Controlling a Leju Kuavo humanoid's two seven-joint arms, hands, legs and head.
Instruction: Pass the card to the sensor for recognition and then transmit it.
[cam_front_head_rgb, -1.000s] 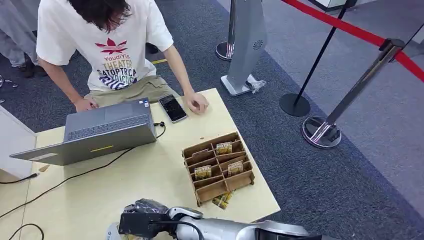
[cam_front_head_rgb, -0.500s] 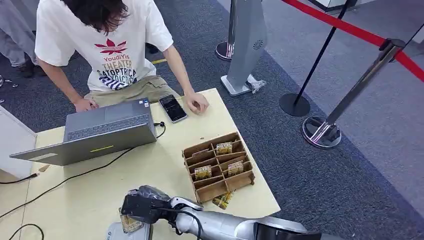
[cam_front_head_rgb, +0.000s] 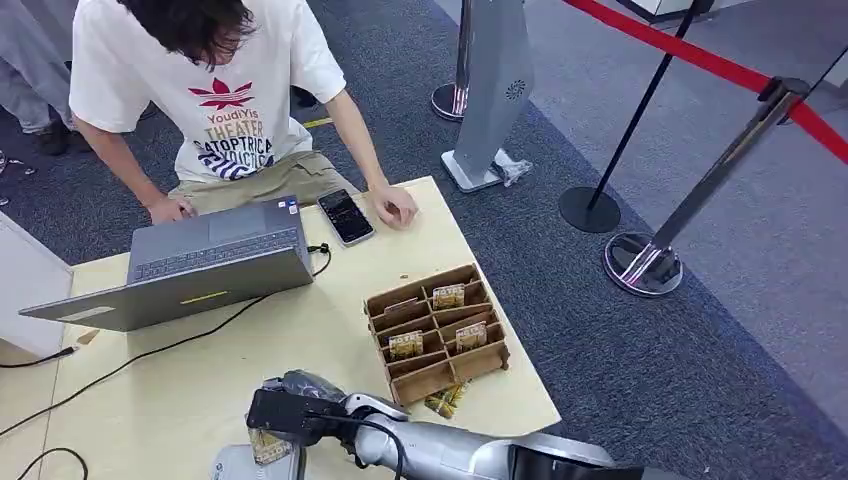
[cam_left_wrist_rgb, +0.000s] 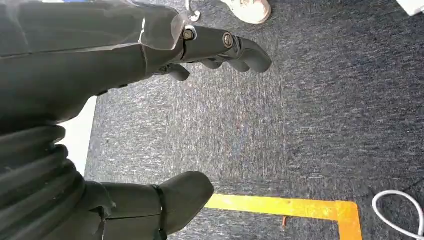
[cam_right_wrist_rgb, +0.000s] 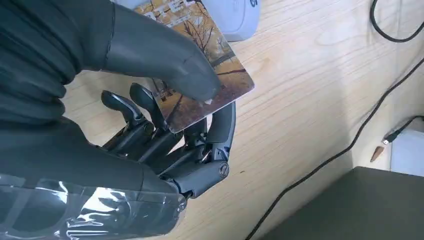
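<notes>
My right hand (cam_front_head_rgb: 285, 412) hovers at the table's near edge and pinches a card (cam_right_wrist_rgb: 202, 95) with an autumn-tree picture between its thumb and fingers. The card (cam_front_head_rgb: 265, 446) hangs just over a pale grey sensor pad (cam_front_head_rgb: 238, 465) at the front edge; the same sensor (cam_right_wrist_rgb: 235, 17) lies behind the card in the right wrist view. My left hand (cam_left_wrist_rgb: 220, 47) hangs beside my body over dark carpet, fingers apart and empty.
A brown cardboard divider box (cam_front_head_rgb: 438, 332) with several cards stands right of my hand, one loose card (cam_front_head_rgb: 444, 400) in front of it. A laptop (cam_front_head_rgb: 190, 262), its cables, a phone (cam_front_head_rgb: 346, 216) and a leaning person (cam_front_head_rgb: 210, 100) fill the far side.
My right hand has drawn slightly back from the table's near edge, bringing the card into sight over the sensor pad. The person and the things on the table stay put.
</notes>
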